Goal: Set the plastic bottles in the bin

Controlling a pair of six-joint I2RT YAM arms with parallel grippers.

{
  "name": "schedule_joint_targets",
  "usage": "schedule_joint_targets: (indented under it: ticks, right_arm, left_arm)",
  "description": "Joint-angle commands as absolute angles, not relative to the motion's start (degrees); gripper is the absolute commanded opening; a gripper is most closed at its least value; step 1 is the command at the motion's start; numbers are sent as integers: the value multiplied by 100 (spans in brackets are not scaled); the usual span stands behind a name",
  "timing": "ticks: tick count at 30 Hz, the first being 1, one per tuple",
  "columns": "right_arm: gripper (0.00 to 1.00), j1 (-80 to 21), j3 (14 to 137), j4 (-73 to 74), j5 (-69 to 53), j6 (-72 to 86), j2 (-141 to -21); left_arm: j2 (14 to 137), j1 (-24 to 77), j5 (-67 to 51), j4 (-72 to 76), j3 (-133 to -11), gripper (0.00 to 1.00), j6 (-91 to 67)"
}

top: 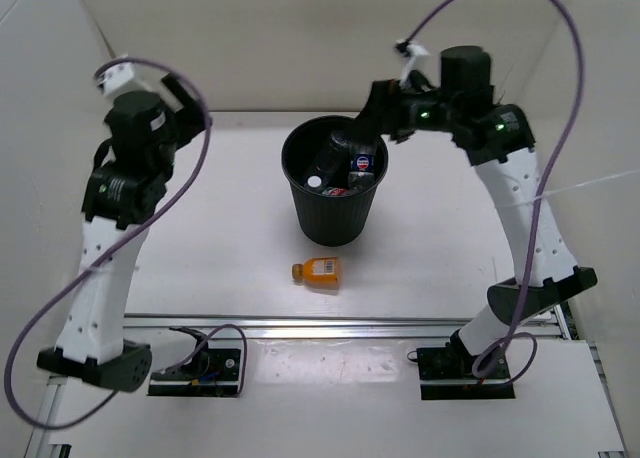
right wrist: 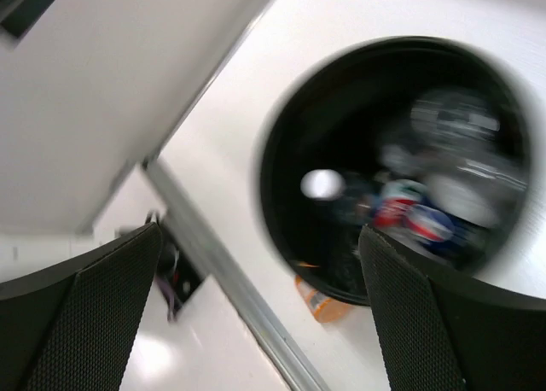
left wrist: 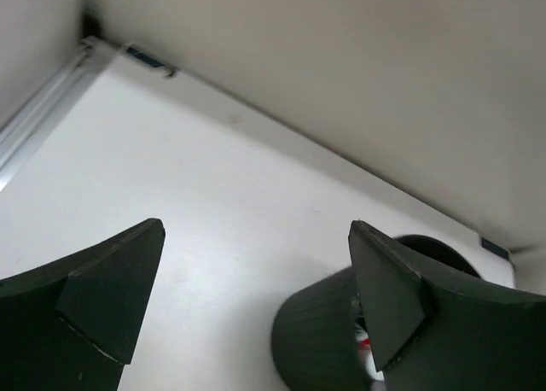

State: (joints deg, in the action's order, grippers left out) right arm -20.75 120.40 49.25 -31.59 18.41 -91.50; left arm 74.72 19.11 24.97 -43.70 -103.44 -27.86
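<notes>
Much of the white bench (top: 200,238) shows from above, though the arms' bases (top: 195,370) and a metal rail (top: 330,325) cut across its near edge. About the middle of it stands the bin (top: 333,218), upright, black and round, ribbed down its sides and narrower at the foot. Its inside is dark, so we cannot count what it holds. We make out a heap of bottles (top: 345,166) with a blue-and-red label and a pale cap, and the rest runs together. The right wrist view looks into the same mouth but is smeared by blur, and only a white spot and patches of red and blue come through. The left wrist view catches just the bin's rim and part of its wall, half behind the left hand (left wrist: 256,271).

That hand sits high, well to the left of the bin, its fingers (left wrist: 94,297) spread wide with nothing between them. The right hand (right wrist: 260,263) hangs over the bin's far right rim, likewise spread and empty.

Smallest, the squat orange bottle (top: 317,271) lies on its side on the bench just in front of the bin, not touching it. Its cap points left and it has a small label on its body. In the right wrist view only one end of it peeps past the rim.
</notes>
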Motion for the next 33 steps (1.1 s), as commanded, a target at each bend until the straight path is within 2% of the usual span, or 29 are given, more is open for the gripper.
schedule_joint_targets:
  ticks: [1, 4, 8, 14, 18, 20, 25, 33]
  right_arm:
    - [100, -3222, 12278, 5086, -3403, 794, -9140]
    - [100, -4872, 11841, 5343, -2674, 432, -9456]
    - [100, -5781, 10999, 5432, -1794, 18, -9510]
    - [100, -6362, 9521, 5064, -978, -35, -9571]
    - [100, -6557, 8773, 4992, 376, -88, -9571]
    - [100, -6557, 8719, 4939, 667, -88, -9571]
    - [100, -6557, 8780, 4782, 475, -18, -9896]
    - [100, -6557, 8780, 4729, 1353, 509, -10256]
  left_arm:
    - [7182, 1251, 2708, -5306, -9450, 100, -3399]
    - [6770, 767, 2637, -5774, -8528, 100, -3830]
    - [6120, 502, 2094, -5695, -7288, 100, -4279]
    - [5591, 343, 1784, -5643, -6232, 100, -4597]
    - [5537, 290, 1784, -5695, -6082, 100, -4667]
    - [5484, 290, 1784, -5748, -6082, 100, -4667]
    - [5300, 290, 2030, -5748, -5959, 100, -4667]
    - [5072, 290, 1854, -5854, -5722, 100, -4614]
